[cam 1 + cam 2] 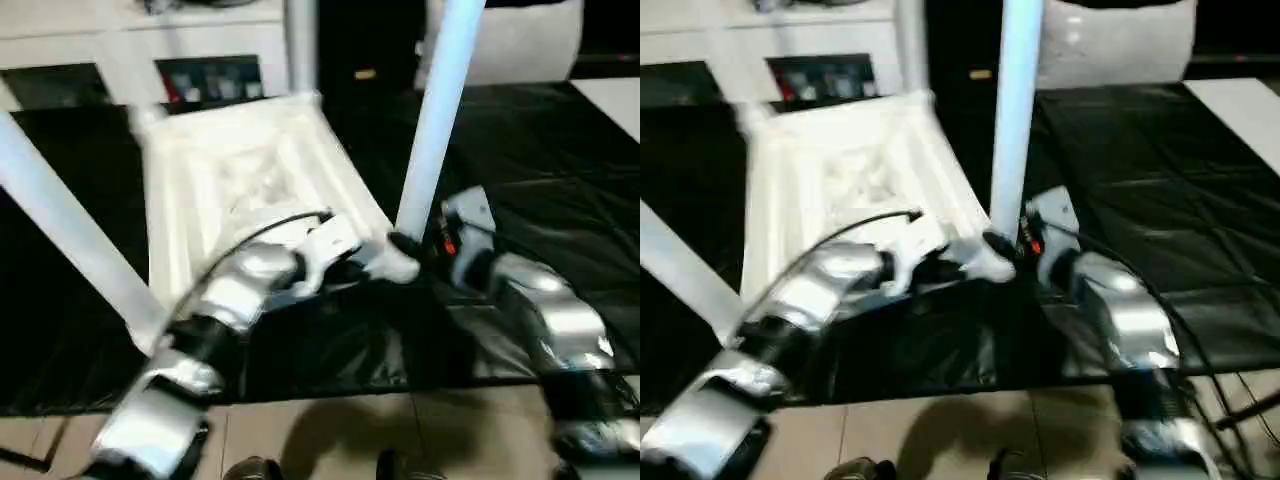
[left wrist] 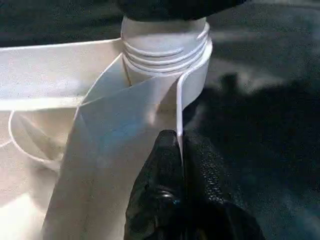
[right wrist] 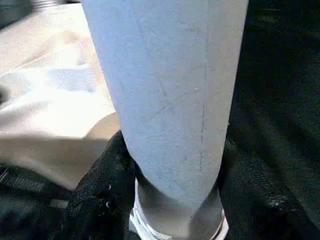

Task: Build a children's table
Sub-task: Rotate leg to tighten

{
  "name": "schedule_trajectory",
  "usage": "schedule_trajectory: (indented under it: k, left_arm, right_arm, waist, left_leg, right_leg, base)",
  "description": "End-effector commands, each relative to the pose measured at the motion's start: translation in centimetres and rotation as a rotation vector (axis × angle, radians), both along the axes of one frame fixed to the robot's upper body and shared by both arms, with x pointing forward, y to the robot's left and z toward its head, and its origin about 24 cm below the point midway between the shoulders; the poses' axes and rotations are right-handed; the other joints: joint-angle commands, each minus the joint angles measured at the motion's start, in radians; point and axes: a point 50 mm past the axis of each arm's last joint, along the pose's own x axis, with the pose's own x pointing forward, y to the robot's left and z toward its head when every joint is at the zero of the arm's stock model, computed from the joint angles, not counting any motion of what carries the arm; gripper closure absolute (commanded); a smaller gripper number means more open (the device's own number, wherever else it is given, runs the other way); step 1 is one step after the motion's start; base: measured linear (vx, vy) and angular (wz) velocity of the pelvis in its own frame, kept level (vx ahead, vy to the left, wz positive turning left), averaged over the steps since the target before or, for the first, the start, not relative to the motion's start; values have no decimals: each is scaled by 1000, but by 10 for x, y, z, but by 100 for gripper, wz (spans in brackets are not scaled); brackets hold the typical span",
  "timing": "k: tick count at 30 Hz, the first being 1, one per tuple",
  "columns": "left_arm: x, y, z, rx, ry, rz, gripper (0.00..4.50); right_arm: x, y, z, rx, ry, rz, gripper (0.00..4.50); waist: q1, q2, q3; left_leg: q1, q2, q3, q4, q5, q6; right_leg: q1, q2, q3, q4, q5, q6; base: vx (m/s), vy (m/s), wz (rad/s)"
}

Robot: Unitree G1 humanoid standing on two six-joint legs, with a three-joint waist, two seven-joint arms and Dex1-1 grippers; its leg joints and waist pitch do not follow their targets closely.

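Note:
The children's table (image 1: 250,170) lies upside down on the black worktable, its ribbed underside facing up and several white legs rising from the corners. My left gripper (image 2: 179,142) is shut on the thin rim of the top, just beside the near right corner socket (image 2: 197,75). In that socket stands the near right leg (image 1: 440,110), upright, its threaded end (image 2: 165,47) showing above the socket's edge. My right gripper (image 1: 408,243) holds this leg at its base, one black finger (image 3: 100,190) on each side and pressed against the tube (image 3: 170,100).
The worktable's black cover (image 1: 560,200) stretches to the right and ends at a near edge (image 1: 330,395) above a tiled floor. White furniture (image 1: 200,30) stands behind the table. A white bulky object (image 1: 525,45) sits at the back right.

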Motion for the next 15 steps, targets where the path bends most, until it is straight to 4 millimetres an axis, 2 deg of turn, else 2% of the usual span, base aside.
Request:
schedule_trajectory:
  k: [1, 2, 3, 4, 5, 8, 10, 11, 12, 15]
  left_arm:
    - [3, -27, 26, -71, -84, -16, 450]
    - [3, -30, 28, -80, -83, -10, 450]
    - [3, -31, 29, -85, -84, -7, 450]
    - [3, -32, 29, -86, -84, -2, 450]
    - [3, -31, 30, -76, -89, -2, 450]
    - [3, -25, 27, -56, -100, -6, 450]
    - [3, -20, 26, -45, -106, -5, 450]
    - [4, -14, 24, -36, -108, -3, 450]
    - [4, -11, 23, -33, -106, -1, 450]
    - [3, -6, 22, -24, -98, -3, 450]
  right_arm:
    - [-1, 31, -18, 0, 90, 52, 253]
    - [0, 35, -17, 6, 82, 54, 253]
    - [1, 37, -16, 12, 75, 60, 253]
    - [1, 39, -16, 16, 72, 60, 198]
    - [2, 41, -14, 24, 54, 76, 184]
    - [-1, 42, -12, 77, 46, 99, 178]
    - [-3, 41, -10, 96, 36, 114, 144]
    - [-4, 38, -9, 104, 23, 121, 137]
    - [-5, 36, -9, 105, 18, 120, 137]
    - [-6, 29, -9, 109, 2, 121, 101]
  waist:
    - [8, -20, -64]
    - [4, -21, -68]
    - [5, -22, -69]
    - [5, -22, -68]
    - [6, -23, -71]
    - [8, -22, -76]
    - [10, -23, -75]
    - [11, -14, -74]
    - [13, -17, -75]
    - [14, -15, -74]
  left_leg:
    - [11, 29, -19, -82, -311, 46]
    - [4, 30, -19, -83, -291, 53]
    - [4, 30, -17, -82, -275, 65]
    - [3, 31, -16, -82, -269, 71]
    - [0, 32, -15, -81, -249, 82]
    - [0, 33, -13, -77, -204, 105]
    - [-1, 32, -10, -75, -184, 122]
    - [-2, 32, -10, -75, -178, 126]
    - [-2, 33, -11, -75, -176, 128]
    - [-3, 35, -12, -76, -173, 127]
  right_leg:
    - [50, -41, 30, -98, -507, -124]
    - [56, -41, 32, -90, -456, -143]
    - [56, -40, 34, -88, -416, -156]
    - [56, -40, 35, -86, -400, -163]
    - [60, -41, 36, -81, -369, -176]
    - [61, -41, 38, -72, -300, -206]
    - [63, -42, 39, -71, -281, -215]
    - [63, -41, 38, -72, -273, -217]
    - [65, -41, 37, -71, -268, -218]
    - [66, -41, 36, -70, -269, -222]
  base:
    - [0, 0, 0]
    - [0, 0, 0]
    - [0, 0, 0]
    - [0, 0, 0]
    - [0, 0, 0]
    - [0, 0, 0]
    - [0, 0, 0]
    - [0, 0, 0]
    - [0, 0, 0]
    - [0, 0, 0]
